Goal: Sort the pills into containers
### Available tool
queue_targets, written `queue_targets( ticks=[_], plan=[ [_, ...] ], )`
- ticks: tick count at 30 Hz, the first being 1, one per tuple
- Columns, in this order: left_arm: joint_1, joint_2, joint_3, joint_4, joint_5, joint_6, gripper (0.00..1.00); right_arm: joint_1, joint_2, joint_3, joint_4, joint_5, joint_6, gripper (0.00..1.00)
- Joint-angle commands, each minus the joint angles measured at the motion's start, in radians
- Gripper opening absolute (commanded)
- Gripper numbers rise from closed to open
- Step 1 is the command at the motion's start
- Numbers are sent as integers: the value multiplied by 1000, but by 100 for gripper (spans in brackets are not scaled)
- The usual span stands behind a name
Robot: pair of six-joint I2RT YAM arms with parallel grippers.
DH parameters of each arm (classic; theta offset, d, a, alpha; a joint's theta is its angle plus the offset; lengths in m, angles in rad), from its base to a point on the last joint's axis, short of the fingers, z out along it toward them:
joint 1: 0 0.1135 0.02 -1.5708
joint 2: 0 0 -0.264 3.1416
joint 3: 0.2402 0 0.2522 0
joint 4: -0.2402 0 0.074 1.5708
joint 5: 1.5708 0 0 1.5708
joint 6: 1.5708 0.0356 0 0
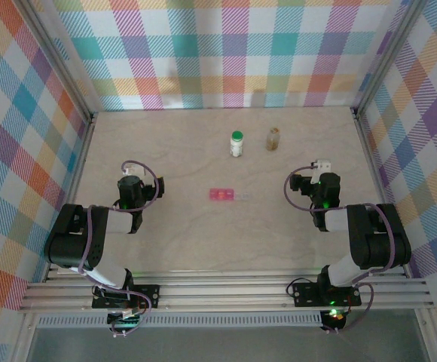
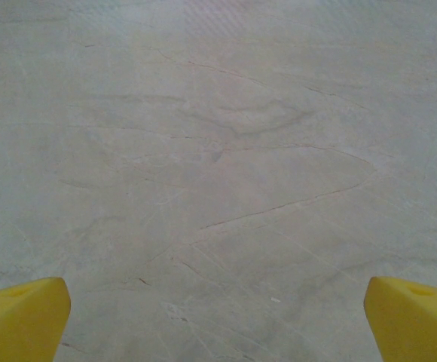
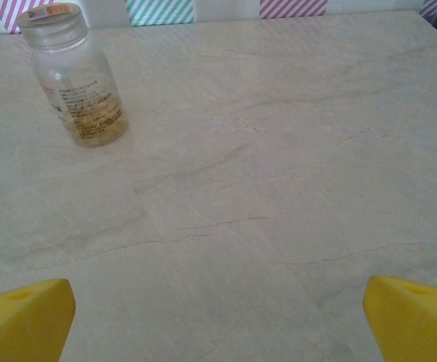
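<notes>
Flat pink plastic pill-box strip [image 1: 221, 194] centred, likely for two-arm reach. Left gripper [image 2: 217, 305], right gripper [image 3: 218, 309]: jaws spread wide, empty.

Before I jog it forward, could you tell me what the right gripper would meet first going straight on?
Probably nothing near: the open right gripper faces the table top, and the clear pill bottle stands left of its line. Beyond lies the plaid wall, depth unclear.
</notes>
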Motion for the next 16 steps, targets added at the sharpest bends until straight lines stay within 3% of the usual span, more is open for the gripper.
queue_targets(
  ticks=[1, 16],
  plan=[
    [9, -3, 15, 7, 9, -14, 100, -4, -3, 5, 13, -18, 9, 99],
    [21, -1, 22, -2, 30, -17, 100, -5, -3, 5, 13, -18, 10, 99]
  ],
)
